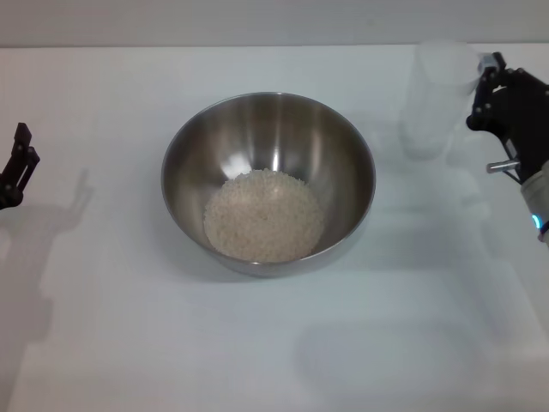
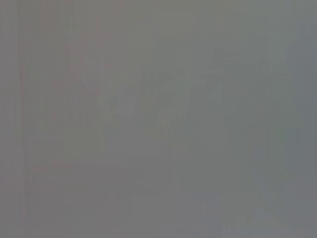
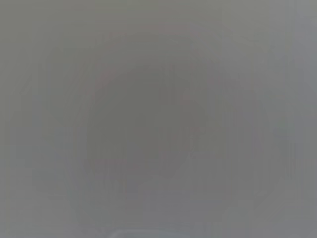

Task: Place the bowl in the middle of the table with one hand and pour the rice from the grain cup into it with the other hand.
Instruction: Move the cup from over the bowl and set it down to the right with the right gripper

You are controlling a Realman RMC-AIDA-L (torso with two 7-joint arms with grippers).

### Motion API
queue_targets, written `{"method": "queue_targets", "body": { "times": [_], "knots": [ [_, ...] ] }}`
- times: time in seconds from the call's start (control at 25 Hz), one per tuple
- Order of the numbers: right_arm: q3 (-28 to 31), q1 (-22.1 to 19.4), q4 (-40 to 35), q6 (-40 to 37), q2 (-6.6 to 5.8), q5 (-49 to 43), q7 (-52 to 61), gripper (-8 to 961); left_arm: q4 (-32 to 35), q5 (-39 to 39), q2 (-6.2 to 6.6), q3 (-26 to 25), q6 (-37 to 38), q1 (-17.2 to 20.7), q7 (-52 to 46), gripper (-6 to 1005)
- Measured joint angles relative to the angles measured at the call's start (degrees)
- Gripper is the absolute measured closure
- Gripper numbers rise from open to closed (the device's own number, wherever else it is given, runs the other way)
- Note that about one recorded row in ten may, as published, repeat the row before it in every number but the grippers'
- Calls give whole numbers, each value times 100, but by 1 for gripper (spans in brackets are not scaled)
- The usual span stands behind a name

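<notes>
Rice [image 1: 264, 215] fills the bowl [image 1: 343, 146] at mid-desk [image 1: 129, 343]; the right tool [image 1: 482, 93] grips the upright cup [image 1: 437, 99] far right; the left tool [image 1: 19, 163] waits, grip unclear.

The left gripper [image 1: 17, 167] is black and angular. At three o'clock, the right gripper [image 1: 502, 99] is black, with a silver pin and cyan light.
</notes>
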Motion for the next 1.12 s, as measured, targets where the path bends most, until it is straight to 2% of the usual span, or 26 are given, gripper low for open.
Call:
{"method": "queue_targets", "body": {
  "times": [0.48, 1.12],
  "knots": [
    [-325, 229, -11, 888, -5, -1, 0, 882, -2, 4, 0, 24, 0, -11, 0, 136],
    [-748, 259, 13, 1104, -3, -1, 40, 813, -2, 34, 0, 24, 1, -22, 0, 136]
  ]
}}
